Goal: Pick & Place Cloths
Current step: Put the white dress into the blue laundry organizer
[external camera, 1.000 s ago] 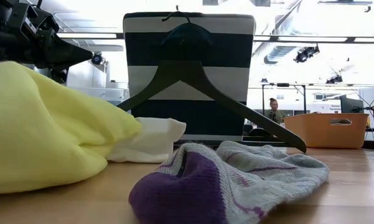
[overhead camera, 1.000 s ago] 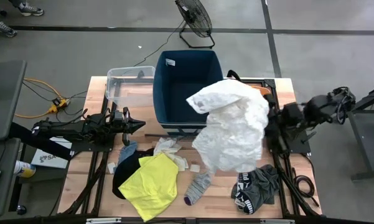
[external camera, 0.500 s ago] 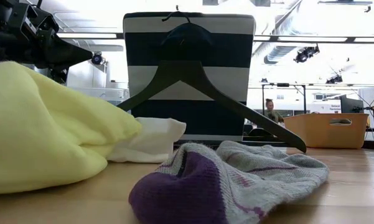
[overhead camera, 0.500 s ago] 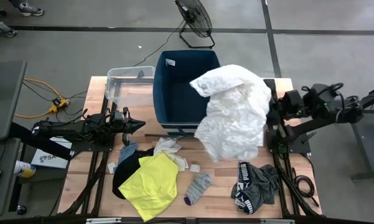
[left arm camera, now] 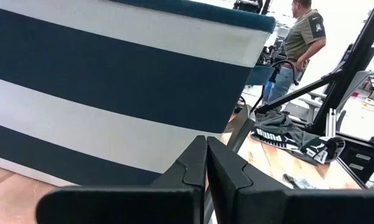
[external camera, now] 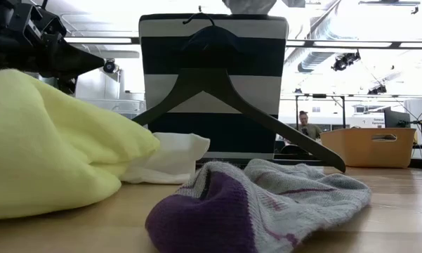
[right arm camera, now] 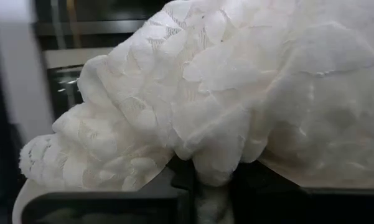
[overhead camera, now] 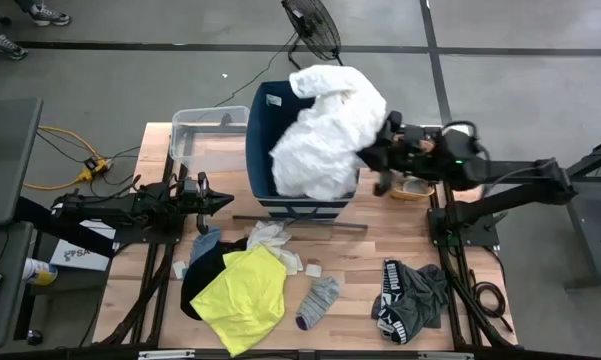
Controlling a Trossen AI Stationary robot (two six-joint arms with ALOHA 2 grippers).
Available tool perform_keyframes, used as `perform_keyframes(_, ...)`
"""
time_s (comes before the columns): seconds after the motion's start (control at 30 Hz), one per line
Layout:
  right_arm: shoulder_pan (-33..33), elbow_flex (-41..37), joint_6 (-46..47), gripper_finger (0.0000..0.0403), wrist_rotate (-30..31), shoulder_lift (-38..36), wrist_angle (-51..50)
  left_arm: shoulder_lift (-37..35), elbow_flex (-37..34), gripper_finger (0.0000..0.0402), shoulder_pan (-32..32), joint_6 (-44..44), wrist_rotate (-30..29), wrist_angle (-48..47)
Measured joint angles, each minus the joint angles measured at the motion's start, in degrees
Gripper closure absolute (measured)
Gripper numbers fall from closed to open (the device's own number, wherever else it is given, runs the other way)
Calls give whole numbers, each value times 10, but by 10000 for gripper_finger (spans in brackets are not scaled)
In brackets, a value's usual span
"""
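The large white garment (overhead camera: 325, 130) hangs bunched over the opening of the tall dark-blue bin (overhead camera: 263, 120), and my right gripper (overhead camera: 373, 155) is shut on it from the bin's right side. In the low view a bit of the garment (external camera: 249, 5) shows above the striped bin (external camera: 211, 63). On the near half of the table lie a neon-yellow shirt (overhead camera: 242, 298), a black cloth (overhead camera: 202, 268), a grey sock (overhead camera: 318, 303), dark-grey clothes (overhead camera: 412, 298) and small white pieces (overhead camera: 270, 238). My left gripper (overhead camera: 226, 200) waits shut left of the bin. My right gripper pinches a gathered fold of the white garment (right arm camera: 211, 167) between its two fingers, several layers thick. It reaches in roughly level from the table's right. The garment is lifted clear of the table and billows in front of the fingers, over the bin.
A clear plastic tub (overhead camera: 202, 140) stands left of the bin at the far edge. A small orange tub (overhead camera: 412, 188) sits under my right arm. A dark hanger (external camera: 225, 98) leans on the bin's near side. A person (left arm camera: 302, 37) stands beyond the table.
My right gripper has swung from over the table's right side toward the left and the far edge, tipping upward. The white garment went with it: it hung long over the table's middle right and now sits bunched above the bin.
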Motion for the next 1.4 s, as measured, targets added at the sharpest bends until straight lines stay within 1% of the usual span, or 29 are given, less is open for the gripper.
perform_keyframes(0.07,-13,0,0,365,3,28,33,0,0,391,0,0,0,0)
perform_keyframes(0.17,-34,0,2,365,-8,68,67,0,0,391,0,0,0,0)
perform_keyframes(0.33,-76,0,42,365,-17,123,93,0,0,391,0,0,0,0)
perform_keyframes(0.43,-98,17,61,365,-14,153,76,0,0,391,0,0,0,0)
perform_keyframes(0.57,-116,86,72,365,-17,193,-12,0,0,391,0,0,0,0)
perform_keyframes(0.7,-135,190,65,365,-25,232,-148,0,0,391,0,0,0,0)
perform_keyframes(0.87,-165,324,56,365,-50,289,-319,0,0,391,0,0,0,0)
perform_keyframes(1.0,-188,405,54,365,-73,329,-424,0,0,391,0,0,0,0)
perform_keyframes(1.1,-203,430,37,365,-100,349,-468,0,0,391,0,0,0,0)
perform_keyframes(1.27,-229,433,26,365,-148,371,-518,0,0,391,0,0,0,0)
perform_keyframes(1.4,-240,433,25,365,-154,393,-564,0,0,391,0,0,0,0)
